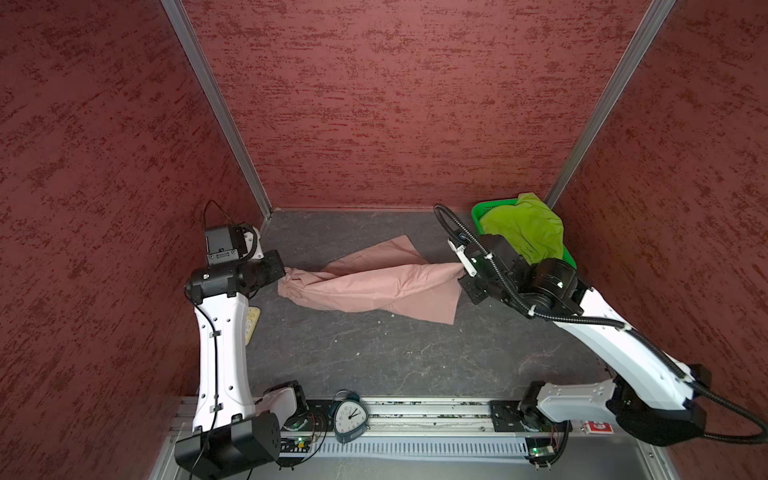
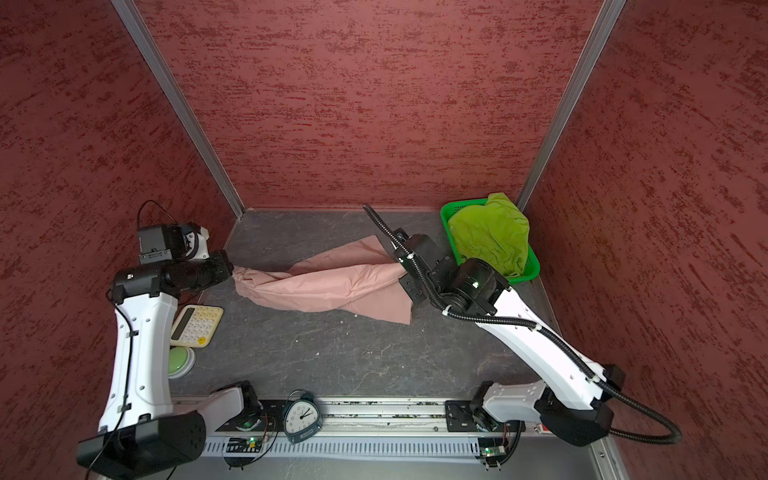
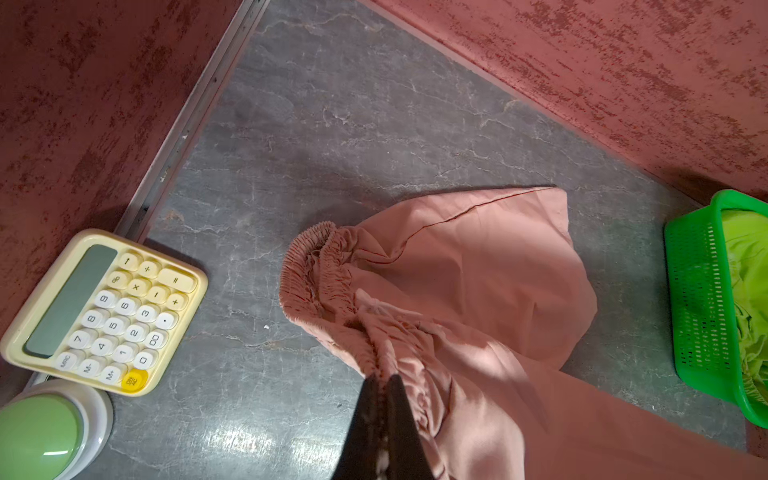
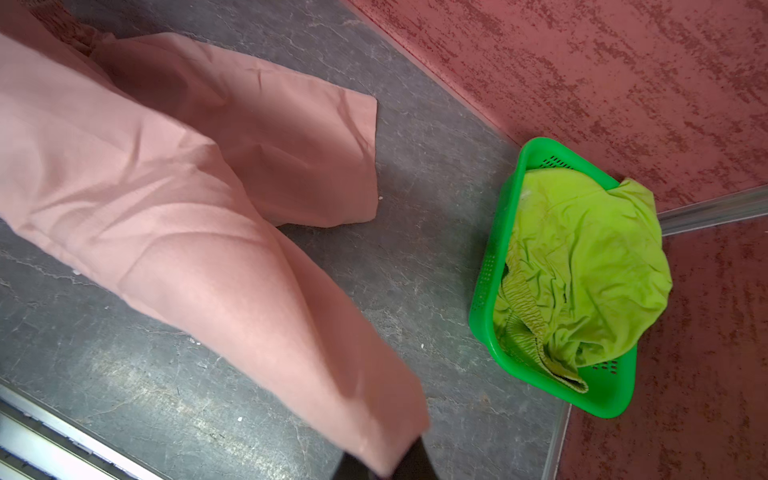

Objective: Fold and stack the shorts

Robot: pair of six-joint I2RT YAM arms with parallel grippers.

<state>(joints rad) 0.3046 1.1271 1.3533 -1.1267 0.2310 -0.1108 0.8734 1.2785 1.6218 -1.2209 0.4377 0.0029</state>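
Holding the pink shorts (image 1: 374,286) stretched over the worktop's (image 1: 374,365) middle, we have our left gripper (image 3: 380,382) clamped on the waistband (image 3: 316,266) and our right gripper (image 4: 386,465) clamped on a leg end, with the lime green shorts (image 1: 523,230) bunched in the basket (image 1: 478,212) at the far right corner.

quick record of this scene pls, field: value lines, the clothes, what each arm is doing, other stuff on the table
pink shorts: unfolded, stretched between both arms, one leg lying on the table
left fingers: shut on the pink shorts' gathered waistband
right fingers: shut on the opposite end, a leg
green shorts: crumpled in the basket, spilling over its rim, far right corner
other items: calculator and green dome button by the left arm; clock at the near edge
stack: none yet
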